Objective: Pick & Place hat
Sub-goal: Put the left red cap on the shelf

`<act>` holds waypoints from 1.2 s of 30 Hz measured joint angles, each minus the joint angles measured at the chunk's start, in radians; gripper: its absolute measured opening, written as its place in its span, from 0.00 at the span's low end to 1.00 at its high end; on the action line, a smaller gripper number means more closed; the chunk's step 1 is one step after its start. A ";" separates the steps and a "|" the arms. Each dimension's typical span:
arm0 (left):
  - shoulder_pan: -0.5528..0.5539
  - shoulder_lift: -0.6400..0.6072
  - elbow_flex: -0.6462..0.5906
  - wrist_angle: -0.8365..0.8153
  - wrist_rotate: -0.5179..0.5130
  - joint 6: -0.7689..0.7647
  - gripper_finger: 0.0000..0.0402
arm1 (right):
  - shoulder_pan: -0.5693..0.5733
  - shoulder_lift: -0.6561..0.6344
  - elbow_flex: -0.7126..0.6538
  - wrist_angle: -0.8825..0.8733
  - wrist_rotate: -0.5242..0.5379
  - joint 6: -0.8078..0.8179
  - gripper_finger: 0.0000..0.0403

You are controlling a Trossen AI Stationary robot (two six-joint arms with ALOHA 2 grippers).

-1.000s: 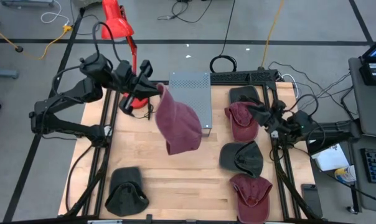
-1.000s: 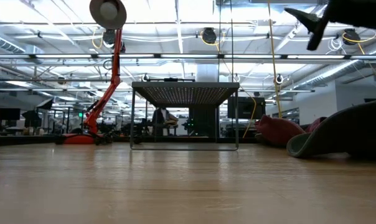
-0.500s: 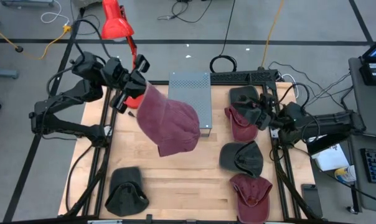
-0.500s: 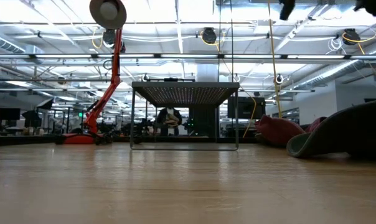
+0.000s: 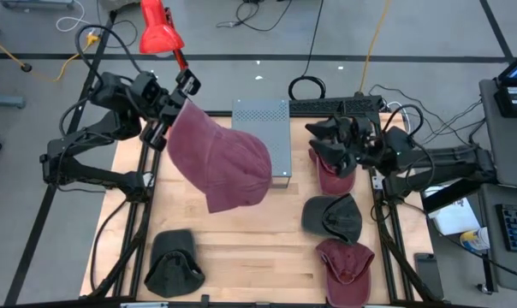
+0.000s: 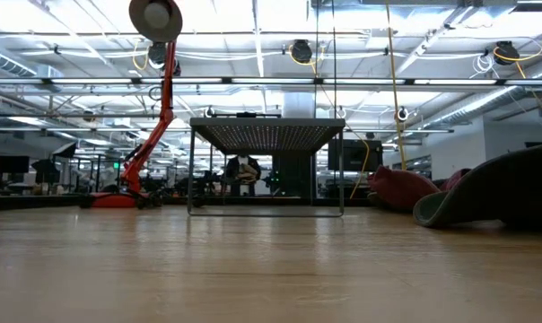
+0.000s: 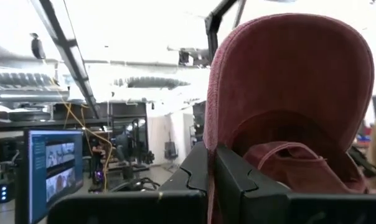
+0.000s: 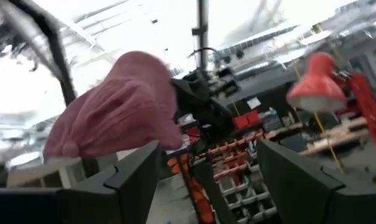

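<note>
Over on the left we see the left tool (image 5: 166, 109) raised near the bench's (image 5: 241, 248) far left corner, just in front of the red lamp (image 5: 160, 30), its fingers (image 7: 238, 180) pinching the edge of the maroon hat (image 5: 220, 158). The hat hangs open in the air, clear of the wood, with its crown drooping toward the grey perforated stand (image 5: 263, 128) at the back centre. Down at the near left corner we spot a dark cap (image 5: 173, 261) lying flat. Moving right, a row of caps runs along the right edge: a dark one (image 5: 331, 128) at the back, a maroon one (image 5: 334, 175), another dark one (image 5: 331, 218), and a maroon one (image 5: 344, 265) nearest us. The right tool (image 5: 331, 137) hovers over the back of that row, fingers (image 8: 135, 174) spread wide and holding nothing, pointing across at the lifted hat.
</note>
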 joint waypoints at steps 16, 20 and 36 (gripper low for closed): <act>0.008 0.000 0.000 0.014 -0.216 -0.103 0.01 | 0.154 0.201 0.394 -0.200 -0.013 -0.527 0.65; 0.008 0.000 0.000 0.014 -0.247 -0.108 0.01 | 0.193 0.237 0.429 -0.205 0.093 -0.692 0.65; 0.028 0.000 0.000 -0.014 -0.274 -0.122 0.01 | 0.272 0.339 0.471 -0.062 0.292 -1.000 0.65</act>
